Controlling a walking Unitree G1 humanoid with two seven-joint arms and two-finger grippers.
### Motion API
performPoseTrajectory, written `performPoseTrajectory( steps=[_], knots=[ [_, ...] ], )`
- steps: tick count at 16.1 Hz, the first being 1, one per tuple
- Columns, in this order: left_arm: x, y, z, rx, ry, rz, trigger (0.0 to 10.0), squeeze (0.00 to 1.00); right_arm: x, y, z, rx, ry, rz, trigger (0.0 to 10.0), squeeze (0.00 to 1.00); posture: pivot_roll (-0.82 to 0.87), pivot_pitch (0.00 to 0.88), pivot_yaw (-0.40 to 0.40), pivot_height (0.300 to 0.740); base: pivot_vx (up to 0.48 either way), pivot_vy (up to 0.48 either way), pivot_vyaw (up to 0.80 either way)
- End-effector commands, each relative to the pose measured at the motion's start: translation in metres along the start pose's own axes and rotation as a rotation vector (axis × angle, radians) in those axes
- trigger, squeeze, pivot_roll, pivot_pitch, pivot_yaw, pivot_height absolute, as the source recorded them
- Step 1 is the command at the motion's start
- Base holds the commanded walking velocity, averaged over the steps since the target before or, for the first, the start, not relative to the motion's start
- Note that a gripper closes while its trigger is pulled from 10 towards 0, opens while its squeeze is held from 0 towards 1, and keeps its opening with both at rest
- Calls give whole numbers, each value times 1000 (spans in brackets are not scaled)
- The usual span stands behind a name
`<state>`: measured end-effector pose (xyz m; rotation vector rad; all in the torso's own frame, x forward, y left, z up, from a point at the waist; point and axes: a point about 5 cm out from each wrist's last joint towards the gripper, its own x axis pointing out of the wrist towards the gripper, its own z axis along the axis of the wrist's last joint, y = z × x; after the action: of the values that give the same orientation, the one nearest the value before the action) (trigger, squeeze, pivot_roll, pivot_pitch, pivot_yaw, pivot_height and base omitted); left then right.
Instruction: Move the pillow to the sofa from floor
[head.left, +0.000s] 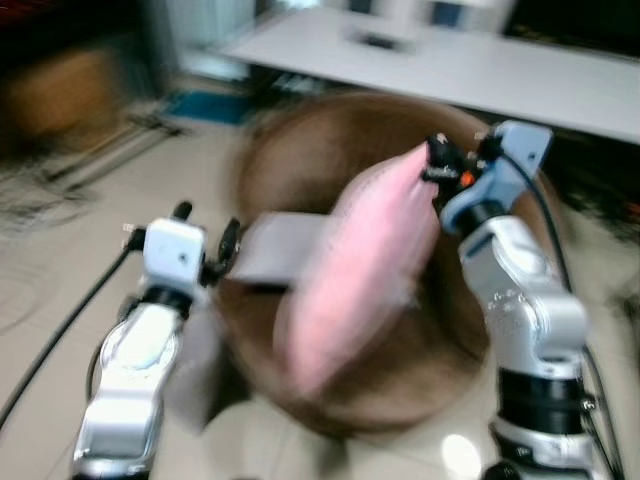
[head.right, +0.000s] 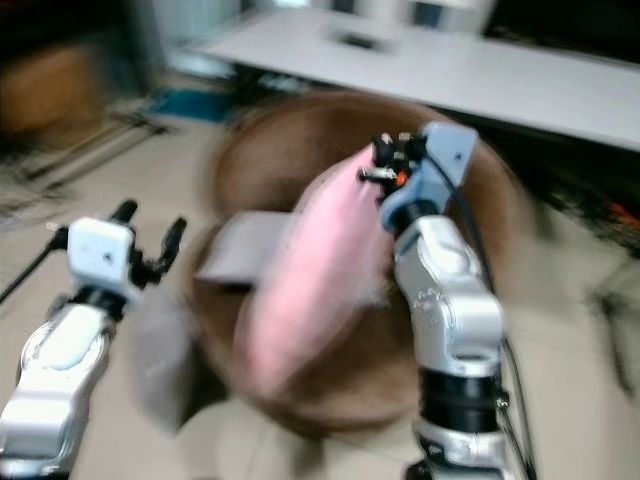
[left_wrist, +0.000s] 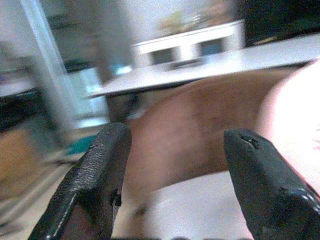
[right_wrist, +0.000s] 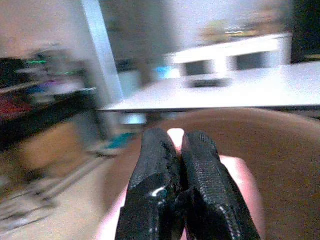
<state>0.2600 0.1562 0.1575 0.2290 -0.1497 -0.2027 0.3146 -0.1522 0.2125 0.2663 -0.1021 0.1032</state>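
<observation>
Above the round brown fabric sofa (head.left: 330, 160) we see our right arm bent upward at the elbow, its silver forearm rising and the right gripper (head.left: 440, 160) held high over the seat. Its two black fingers (right_wrist: 200, 185) are pressed together on the top corner of the soft pink rectangular pillow (head.left: 355, 270), pinching it. The pillow hangs down from that grip, slanting toward our left, its lower end over the front of the sofa cushion; blur keeps us from telling whether it touches the seat. A flat grey rectangular piece (head.left: 275, 250) lies on the sofa just beside the pillow. Our left arm reaches forward low at the sofa's edge, and the left gripper (head.left: 205, 240) has its fingers (left_wrist: 95, 180) spread wide, apart from the pillow. Beyond the sofa stands a long white table (head.left: 480, 65) on the pale tiled floor (head.left: 60, 290).
</observation>
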Motion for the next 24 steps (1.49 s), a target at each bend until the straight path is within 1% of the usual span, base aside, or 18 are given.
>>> performPoseTrajectory(
  steps=[1,10,13,16,18,19,20,23,24],
  knots=[
    [-3,3,0,17,6,-1,10000,0,1,9,15,3,-68,27,10000,0,152,0,-32,740,334,0,0],
    [-3,2,0,23,11,-23,10000,0,2,11,16,-18,-71,42,10000,0,149,0,-22,740,326,0,0],
    [-3,2,0,23,11,-26,10000,0,4,11,21,-22,-84,48,10000,0,148,0,-21,740,312,0,0],
    [-2,2,0,24,12,-22,10000,0,9,15,28,-32,-102,77,10000,0,149,0,-23,740,298,0,0],
    [-3,2,-1,23,18,-11,10000,0,15,13,24,-84,-91,97,10000,0,156,0,-31,740,0,0,0],
    [-3,1,-2,19,24,-14,10000,0,18,11,23,-86,-87,96,10000,0,156,0,-31,740,0,0,0],
    [-6,0,-4,24,39,-27,10000,0,24,9,20,-102,-78,102,10000,0,165,0,-37,740,0,0,0],
    [-12,0,-7,39,63,-38,10000,0,47,15,13,-145,-58,173,10000,0,182,0,-45,740,0,0,0],
    [-12,0,-7,42,65,-39,10000,0,50,16,12,-151,-56,180,10000,0,185,0,-47,740,0,0,0]
  ],
)
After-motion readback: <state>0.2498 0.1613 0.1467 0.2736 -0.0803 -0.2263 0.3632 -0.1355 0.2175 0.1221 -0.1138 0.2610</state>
